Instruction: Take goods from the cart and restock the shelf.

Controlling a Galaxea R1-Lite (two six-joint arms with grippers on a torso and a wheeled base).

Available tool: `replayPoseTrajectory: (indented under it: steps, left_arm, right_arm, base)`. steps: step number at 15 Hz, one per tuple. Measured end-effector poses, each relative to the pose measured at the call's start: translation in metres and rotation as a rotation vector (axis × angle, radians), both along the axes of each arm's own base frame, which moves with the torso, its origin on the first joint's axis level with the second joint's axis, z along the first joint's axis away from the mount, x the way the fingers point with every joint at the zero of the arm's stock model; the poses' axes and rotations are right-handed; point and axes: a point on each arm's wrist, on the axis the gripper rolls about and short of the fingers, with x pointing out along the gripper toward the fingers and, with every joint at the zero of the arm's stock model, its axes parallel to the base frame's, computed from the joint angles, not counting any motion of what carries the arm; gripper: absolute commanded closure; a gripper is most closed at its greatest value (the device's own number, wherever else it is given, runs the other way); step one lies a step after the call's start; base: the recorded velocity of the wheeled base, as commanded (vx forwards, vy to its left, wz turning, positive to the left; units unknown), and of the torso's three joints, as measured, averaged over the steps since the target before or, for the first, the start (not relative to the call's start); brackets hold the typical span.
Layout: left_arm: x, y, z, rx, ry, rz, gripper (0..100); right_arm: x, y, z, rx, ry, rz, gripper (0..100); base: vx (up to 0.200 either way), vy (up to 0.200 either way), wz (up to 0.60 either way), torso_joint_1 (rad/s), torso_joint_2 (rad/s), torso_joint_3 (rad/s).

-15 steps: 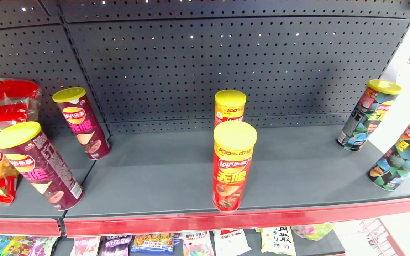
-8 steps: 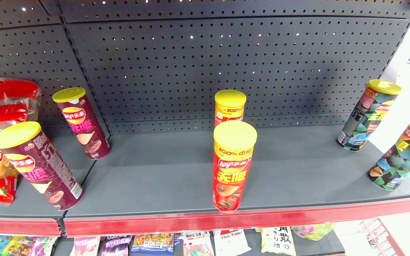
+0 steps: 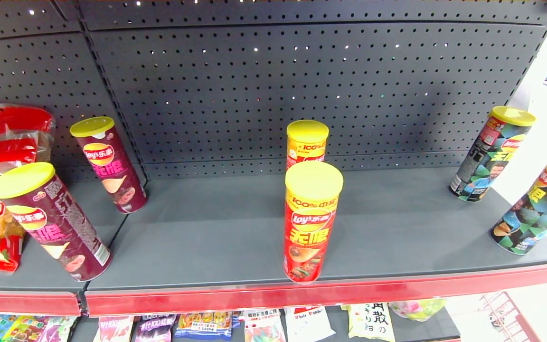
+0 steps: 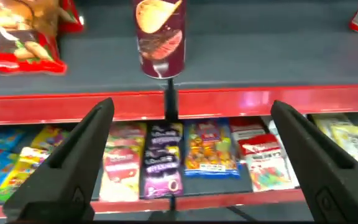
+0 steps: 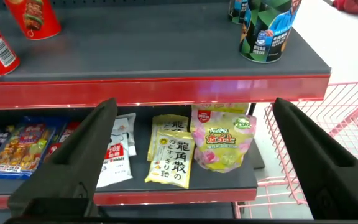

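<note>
Left gripper (image 4: 191, 106) and right gripper (image 5: 194, 102) gape wide, both empty, facing the red front edge (image 3: 349, 290) of the shelf (image 3: 226, 232); bare board flanks the red can (image 3: 310, 223).

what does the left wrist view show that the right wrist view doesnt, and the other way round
Only the left wrist view: a purple can standing near the shelf's front, a red snack bag farther along, and the open left pincer.
Only the right wrist view: a dark can at the shelf's end, a pink cart beyond it, a yellow packet below, and the open right pincer.
Both: the red shelf edge and snack packets on the shelf below.
</note>
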Motion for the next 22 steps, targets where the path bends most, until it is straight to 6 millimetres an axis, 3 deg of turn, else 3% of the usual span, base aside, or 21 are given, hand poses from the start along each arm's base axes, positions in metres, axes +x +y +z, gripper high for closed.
replayPoseTrajectory:
  steps: [22]
  left_arm:
    - [-0.0054,-0.0006,-0.0029,0.001,-0.059,0.056,0]
  right_arm:
    - [-0.0002,0.0,-0.0001,0.0,-0.002,-0.002,0]
  base:
    - [0.0,0.0,0.0,0.0,0.0,0.0]
